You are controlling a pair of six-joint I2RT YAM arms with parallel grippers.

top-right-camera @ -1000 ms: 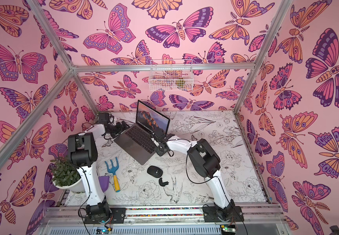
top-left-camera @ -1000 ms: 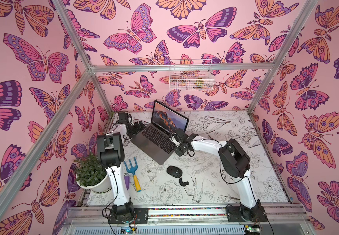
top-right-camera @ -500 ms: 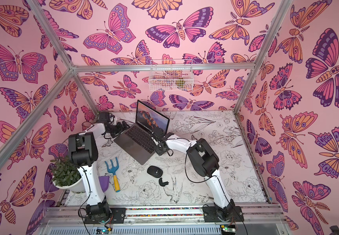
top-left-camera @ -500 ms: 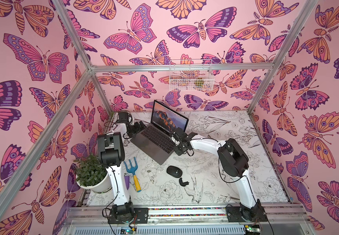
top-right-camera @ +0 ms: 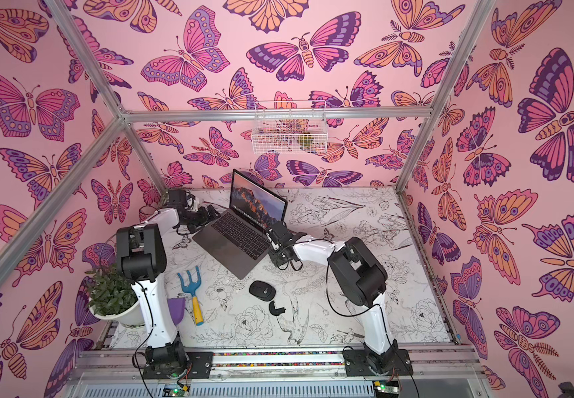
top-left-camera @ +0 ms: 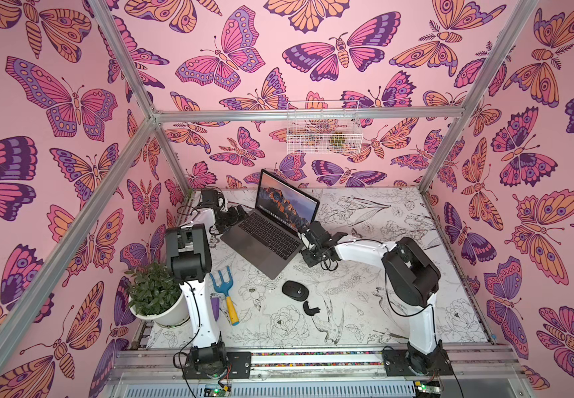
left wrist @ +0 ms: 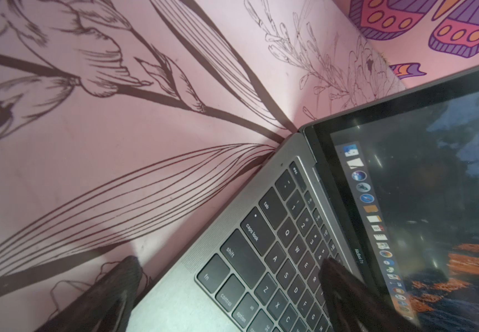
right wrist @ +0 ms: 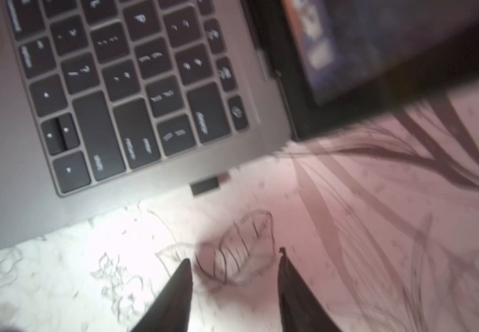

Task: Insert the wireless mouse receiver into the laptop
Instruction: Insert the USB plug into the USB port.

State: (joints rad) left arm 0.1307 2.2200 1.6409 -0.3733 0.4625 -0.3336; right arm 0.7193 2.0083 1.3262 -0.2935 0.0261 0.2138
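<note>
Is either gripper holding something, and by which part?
Nothing is held. The right gripper is open and empty; the receiver sits at the laptop edge. The left gripper is open too.

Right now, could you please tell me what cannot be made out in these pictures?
- Receiver: the right wrist view is blurred, so how deep it sits in the laptop is unclear. In both top views it is too small to find beside the right gripper.
- Left gripper: the left wrist view's edge cuts off its fingers, so contact with the laptop is unclear.
- Wire basket: its contents are too small in both top views.
</note>
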